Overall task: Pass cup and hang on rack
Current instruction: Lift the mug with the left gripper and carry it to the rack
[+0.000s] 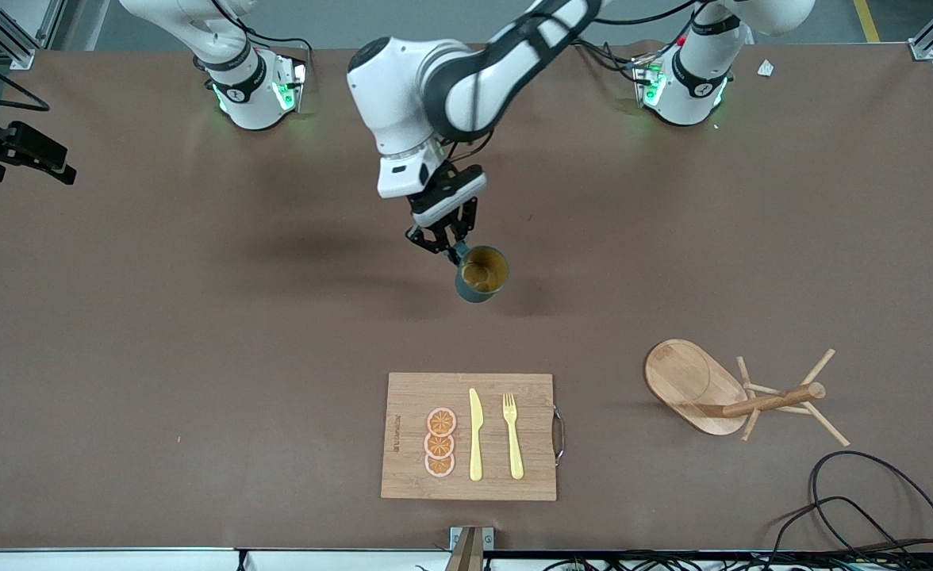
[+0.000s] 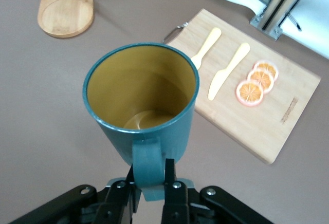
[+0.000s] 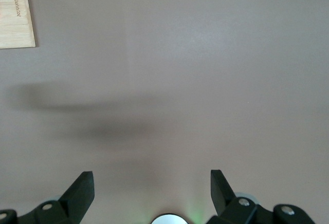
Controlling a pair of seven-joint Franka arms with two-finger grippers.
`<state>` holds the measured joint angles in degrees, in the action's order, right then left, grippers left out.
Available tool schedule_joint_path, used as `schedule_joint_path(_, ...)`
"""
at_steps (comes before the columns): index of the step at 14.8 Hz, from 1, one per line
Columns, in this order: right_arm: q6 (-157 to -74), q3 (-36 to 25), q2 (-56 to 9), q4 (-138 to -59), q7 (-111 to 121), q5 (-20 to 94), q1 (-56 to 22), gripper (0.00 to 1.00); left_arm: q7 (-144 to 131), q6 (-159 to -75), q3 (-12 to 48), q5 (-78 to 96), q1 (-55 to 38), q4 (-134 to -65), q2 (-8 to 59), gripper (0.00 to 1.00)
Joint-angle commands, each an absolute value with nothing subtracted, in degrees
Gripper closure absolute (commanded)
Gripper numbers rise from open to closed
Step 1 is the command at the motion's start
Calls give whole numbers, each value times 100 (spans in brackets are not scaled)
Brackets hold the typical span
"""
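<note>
The dark teal cup (image 1: 482, 274) with a yellowish-brown inside hangs from my left gripper (image 1: 449, 244) over the middle of the table, its mouth facing up. In the left wrist view the left gripper (image 2: 150, 171) is shut on the cup's (image 2: 141, 90) loop handle. The light wooden rack (image 1: 696, 385) rests on its oval base toward the left arm's end, nearer the front camera than the cup. Its base shows in the left wrist view (image 2: 66, 8). My right gripper (image 3: 151, 183) is open and empty over bare table near its arm's base, and waits.
A bamboo cutting board (image 1: 403, 436) lies near the front edge with three orange slices (image 1: 440, 442), a yellow knife (image 1: 475, 434) and a yellow fork (image 1: 512, 434). Black cables (image 1: 847, 507) loop at the front corner by the rack.
</note>
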<state>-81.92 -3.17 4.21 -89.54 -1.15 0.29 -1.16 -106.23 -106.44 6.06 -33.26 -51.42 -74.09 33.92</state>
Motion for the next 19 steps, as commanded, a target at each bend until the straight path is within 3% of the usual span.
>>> schedule_joint_path(1,-8192,-272,606,-9141,9,53,-44,0,-10171,-10617,633,-2700,-4686,-7594,2902,97)
schedule_joint_path(7,-8183,-272,606,-9141,9,44,-44,0,-9265,-10652,650,-1514,-3623,-7576,2461,99)
schedule_joint_path(19,-8165,-264,598,-9132,9,26,-44,0,-8429,-10758,642,1843,-1469,-7321,2470,99)
